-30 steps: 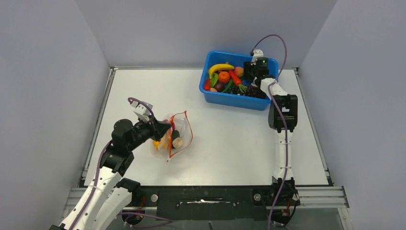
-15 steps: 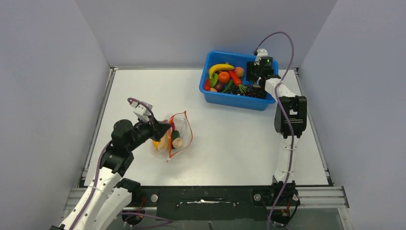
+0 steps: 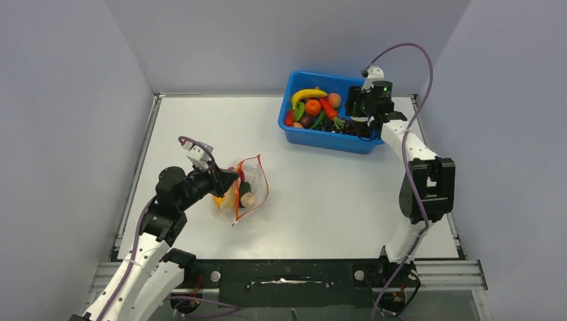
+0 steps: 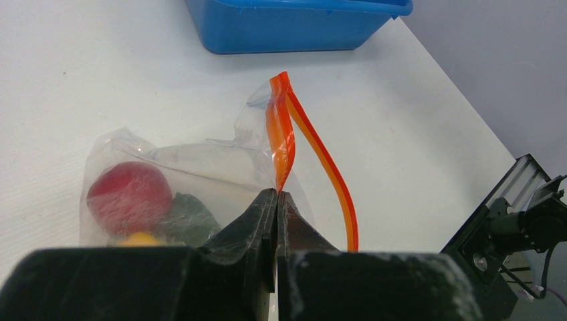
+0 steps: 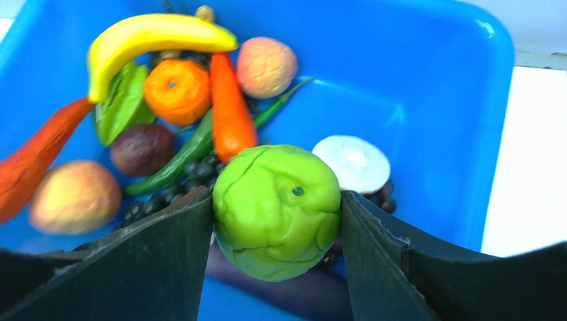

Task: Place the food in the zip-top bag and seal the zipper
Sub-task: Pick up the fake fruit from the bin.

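The clear zip-top bag (image 3: 244, 190) lies left of centre with its orange-red zipper (image 4: 284, 137) gaping open. A red apple (image 4: 127, 197), a dark green piece (image 4: 190, 221) and a yellow-orange pepper (image 4: 137, 239) sit inside it. My left gripper (image 4: 276, 195) is shut on the zipper's near lip and holds it up. My right gripper (image 5: 277, 214) is shut on a green round fruit (image 5: 277, 210) and holds it above the blue bin (image 3: 294, 83) at the back right. In the top view the right gripper (image 3: 364, 114) hangs over the bin's right end.
The bin holds a banana (image 5: 154, 40), an orange (image 5: 177, 90), a carrot (image 5: 231, 110), two peaches (image 5: 265, 65), green pods, a dark round fruit, a white-capped piece (image 5: 352, 162) and black grapes. Grey walls stand on three sides of the table.
The right arm's elbow has swung out to the right and its wrist has risen over the bin's right end. The left arm and the bag have not moved.
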`<state>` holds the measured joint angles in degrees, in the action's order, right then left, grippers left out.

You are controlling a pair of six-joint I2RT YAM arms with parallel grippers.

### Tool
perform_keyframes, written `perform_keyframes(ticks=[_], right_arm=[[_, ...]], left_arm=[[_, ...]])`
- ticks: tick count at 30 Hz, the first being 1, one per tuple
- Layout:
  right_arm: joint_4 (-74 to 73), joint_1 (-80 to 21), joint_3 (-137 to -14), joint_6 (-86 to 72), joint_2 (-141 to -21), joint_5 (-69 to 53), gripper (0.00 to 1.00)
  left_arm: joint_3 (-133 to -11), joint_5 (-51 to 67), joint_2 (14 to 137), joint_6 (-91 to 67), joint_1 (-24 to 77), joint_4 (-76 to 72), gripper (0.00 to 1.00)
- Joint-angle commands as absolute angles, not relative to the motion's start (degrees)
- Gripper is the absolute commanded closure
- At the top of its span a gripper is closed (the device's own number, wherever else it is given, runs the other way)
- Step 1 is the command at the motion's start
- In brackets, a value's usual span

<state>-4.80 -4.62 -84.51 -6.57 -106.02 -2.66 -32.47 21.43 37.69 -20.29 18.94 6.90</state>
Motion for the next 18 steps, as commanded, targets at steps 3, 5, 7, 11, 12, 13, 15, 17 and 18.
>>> perform_keyframes(ticks=[3, 5, 7, 11, 12, 13, 15, 17, 18], right_arm=[[-2.41, -11.07, -77.31, -5.56, -94.80, -3.42, 0.58], [-3.82, -13.01, -76.40, -4.28, -92.78, -1.93, 0.58], [-4.94, -14.41, -75.21, -4.36, -90.65, -1.76, 0.58], [-1.68, -17.39, -69.03, -5.93, -84.45, -6.30, 0.58], [-0.25, -18.15, -67.26, -6.51, -82.76, -7.76, 0.58], [1.02, -19.03, -65.57, -7.00, -81.43, -9.38, 0.58], [3.10, -21.56, -62.49, -7.76, -78.78, -11.22, 0.58], [4.48, -24.00, -60.97, -8.71, -76.80, -12.38, 0.58], [5.01, -25.16, -60.40, -9.36, -75.78, -13.26, 0.58]], left_arm=[[-32.96, 21.28, 37.35, -19.51, 18.55, 4.66, 1.00], [-32.87, 21.46, 37.40, -19.51, 18.55, 4.74, 1.00], [-32.87, 21.62, 37.48, -19.51, 18.55, 4.81, 1.00], [-32.88, 21.56, 37.75, -19.42, 18.61, 4.91, 1.00], [-32.87, 21.54, 37.87, -19.42, 18.61, 4.99, 1.00], [-32.87, 21.52, 37.88, -19.42, 18.63, 5.01, 1.00], [-32.89, 21.53, 37.84, -19.42, 18.68, 5.01, 1.00], [-32.84, 21.53, 37.93, -19.41, 18.62, 4.93, 1.00], [-32.79, 21.54, 37.91, -19.42, 18.63, 4.86, 1.00]])
